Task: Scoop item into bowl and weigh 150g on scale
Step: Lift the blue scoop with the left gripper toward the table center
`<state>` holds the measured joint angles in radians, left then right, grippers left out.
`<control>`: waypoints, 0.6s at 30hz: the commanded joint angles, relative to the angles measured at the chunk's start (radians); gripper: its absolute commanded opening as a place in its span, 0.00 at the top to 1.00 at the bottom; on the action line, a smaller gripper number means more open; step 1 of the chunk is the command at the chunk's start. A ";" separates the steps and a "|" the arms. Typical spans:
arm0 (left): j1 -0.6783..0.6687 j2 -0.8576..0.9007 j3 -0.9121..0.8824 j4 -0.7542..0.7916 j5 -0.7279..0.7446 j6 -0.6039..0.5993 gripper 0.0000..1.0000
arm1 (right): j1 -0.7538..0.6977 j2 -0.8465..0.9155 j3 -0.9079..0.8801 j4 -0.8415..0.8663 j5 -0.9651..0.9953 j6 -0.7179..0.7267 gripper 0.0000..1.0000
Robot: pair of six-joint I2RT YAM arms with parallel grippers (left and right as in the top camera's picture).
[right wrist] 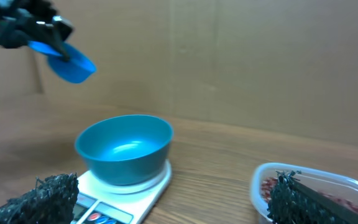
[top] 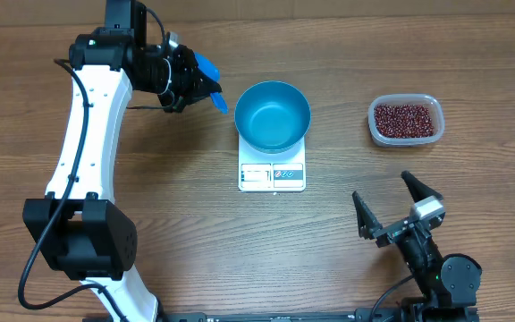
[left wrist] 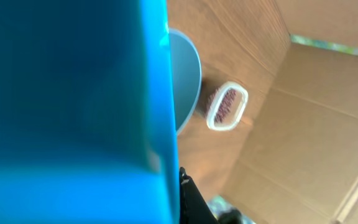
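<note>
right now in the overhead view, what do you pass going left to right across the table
left gripper holding the blue scoop → blue bowl on the scale → clear tub of beans

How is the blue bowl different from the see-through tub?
The bowl is round and blue; the tub is clear, with rounded corners. The bowl is empty; the tub holds red-brown beans. The bowl sits on the scale; the tub sits on the table. Both are open on top.
</note>
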<state>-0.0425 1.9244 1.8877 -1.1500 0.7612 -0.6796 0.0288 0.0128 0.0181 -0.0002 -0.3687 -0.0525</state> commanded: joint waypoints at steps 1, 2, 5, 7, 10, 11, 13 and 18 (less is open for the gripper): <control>-0.005 -0.031 0.020 0.035 -0.088 0.097 0.96 | 0.010 -0.010 -0.009 0.015 -0.089 0.032 0.00; -0.004 -0.031 0.020 0.046 -0.077 0.109 0.96 | 0.010 -0.010 -0.006 0.027 -0.089 0.068 0.00; -0.002 -0.031 0.020 0.097 0.009 0.124 0.96 | 0.008 -0.010 0.035 0.037 -0.083 0.166 0.00; -0.002 -0.031 0.020 0.144 0.075 0.144 0.96 | 0.008 -0.009 0.077 0.035 -0.077 0.217 0.00; -0.002 -0.031 0.020 0.242 0.203 0.210 0.96 | 0.008 0.013 0.172 -0.019 -0.078 0.279 0.00; -0.003 -0.031 0.020 0.277 0.253 0.227 0.96 | 0.008 0.031 0.220 -0.056 -0.078 0.298 0.00; -0.004 -0.031 0.020 0.333 0.328 0.259 0.96 | 0.008 0.080 0.315 -0.132 -0.080 0.323 0.00; -0.004 -0.031 0.020 0.457 0.436 0.265 0.96 | 0.008 0.300 0.605 -0.331 -0.123 0.322 0.00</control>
<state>-0.0444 1.9244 1.8877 -0.7338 1.0481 -0.4667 0.0330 0.1947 0.4698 -0.2794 -0.4603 0.2329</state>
